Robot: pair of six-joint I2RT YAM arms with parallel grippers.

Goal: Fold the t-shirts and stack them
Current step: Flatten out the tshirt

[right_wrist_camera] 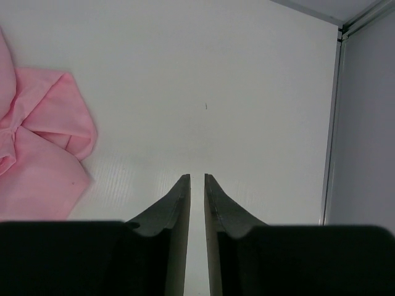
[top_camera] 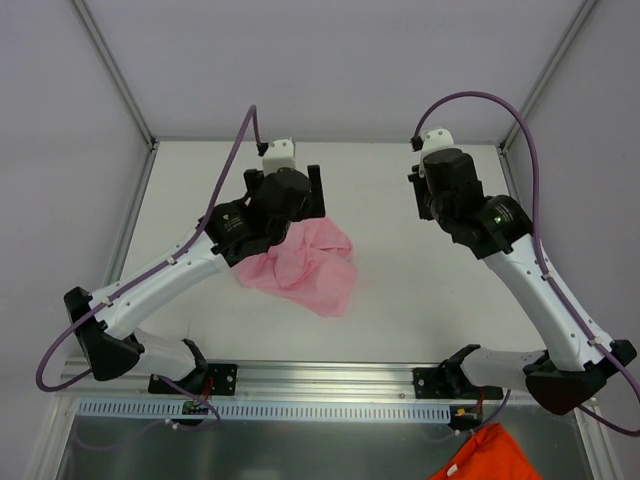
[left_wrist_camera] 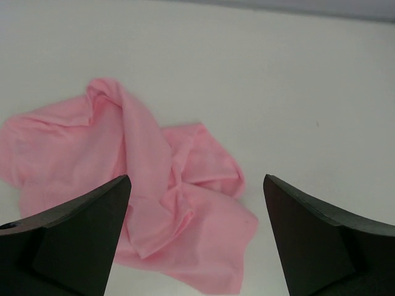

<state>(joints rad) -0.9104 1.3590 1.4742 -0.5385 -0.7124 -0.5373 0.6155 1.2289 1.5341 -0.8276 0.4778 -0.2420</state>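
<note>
Pink cloth (top_camera: 480, 458), white table (top_camera: 420, 300).

In the top view the left arm (top_camera: 200, 262) covers the far-left part of the pink t-shirt (top_camera: 318, 268); an orange cloth (top_camera: 487, 458) is cut off by the bottom edge; in the right wrist view the picture's left edge cuts the t-shirt.
</note>
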